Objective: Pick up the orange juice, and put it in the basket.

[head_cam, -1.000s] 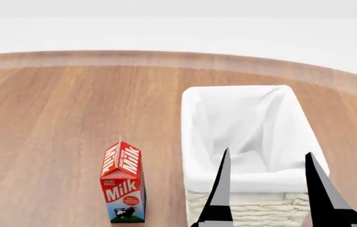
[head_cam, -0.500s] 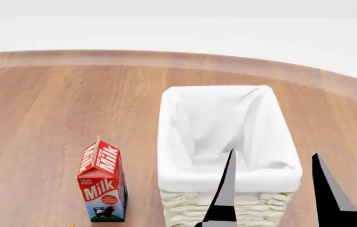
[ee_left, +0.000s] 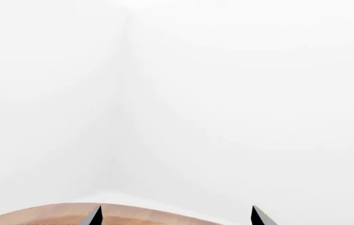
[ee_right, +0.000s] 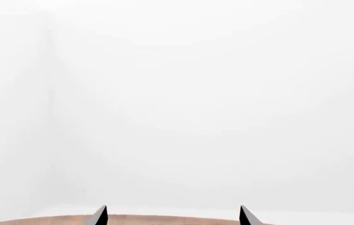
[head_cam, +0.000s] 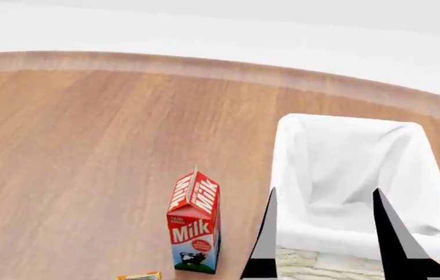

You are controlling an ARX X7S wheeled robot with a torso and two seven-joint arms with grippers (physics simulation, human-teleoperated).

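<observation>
The orange juice carton does not show as such. A small yellow-orange scrap (head_cam: 138, 276) peeks in at the head view's bottom edge, and I cannot tell what it is. The cream wicker basket (head_cam: 305, 175) with a white liner stands at the right on the wooden table. My right gripper (head_cam: 324, 189) is open and empty, its two dark fingertips standing in front of the basket's near end. It also shows in the right wrist view (ee_right: 173, 206), with white wall and a strip of the table beyond. My left gripper (ee_left: 176, 206) is open and empty and is out of the head view.
A red milk carton (head_cam: 194, 224) with a cow stands upright left of the basket. The round table's far edge (head_cam: 204, 65) curves across the back, with a white wall behind. Bare wood (head_cam: 72, 163) lies at the left.
The head view has swung and tilted: the basket and milk carton now sit further right in the frame than half a second ago. The right gripper's fingers stay open in about the same place.
</observation>
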